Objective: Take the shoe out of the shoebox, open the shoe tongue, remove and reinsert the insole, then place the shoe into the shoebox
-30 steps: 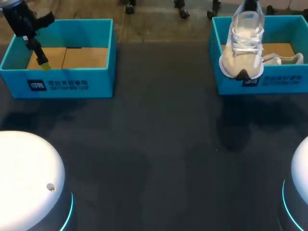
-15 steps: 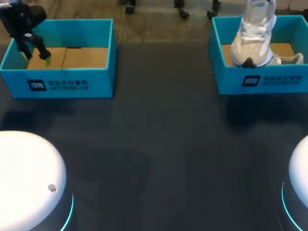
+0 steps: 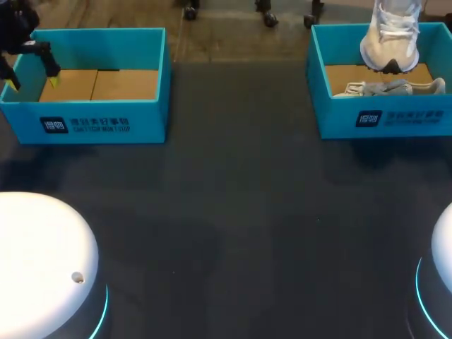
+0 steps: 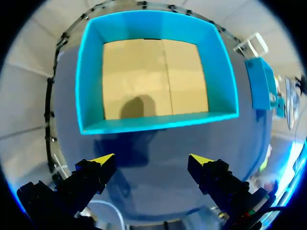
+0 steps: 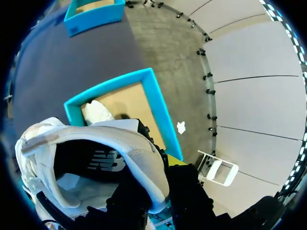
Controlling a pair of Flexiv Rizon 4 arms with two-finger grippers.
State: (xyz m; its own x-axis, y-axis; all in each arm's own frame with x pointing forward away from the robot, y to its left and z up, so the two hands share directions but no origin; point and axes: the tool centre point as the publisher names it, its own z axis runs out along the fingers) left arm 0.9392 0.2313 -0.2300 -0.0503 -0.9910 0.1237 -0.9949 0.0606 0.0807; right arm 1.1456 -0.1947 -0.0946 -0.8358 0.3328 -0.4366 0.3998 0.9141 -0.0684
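A white shoe [image 3: 392, 35] hangs toe down over the right blue shoebox [image 3: 381, 116]. My right gripper [image 5: 160, 187] is shut on the heel collar of this white shoe [image 5: 96, 148], one finger inside and one outside. In the head view the right gripper is out of sight above the shoe. A second white shoe [image 3: 388, 88] lies on its side in that box, also seen as the second shoe [image 5: 98, 112] below the held one. My left gripper [image 3: 32, 83] stands open and empty at the left wall of the left shoebox [image 3: 85, 123]. The left gripper [image 4: 151, 160] has that box [image 4: 158, 122] ahead of it.
The left shoebox [image 4: 153, 76] holds nothing but its brown cardboard floor. Dark table surface [image 3: 233, 212] stretches between and in front of the two boxes. White robot bases [image 3: 42, 268] sit at the near left and near right corners.
The right arm has carried the shoe back from the box's front wall to above the box. The left gripper has moved left, above the left box toward its left wall.
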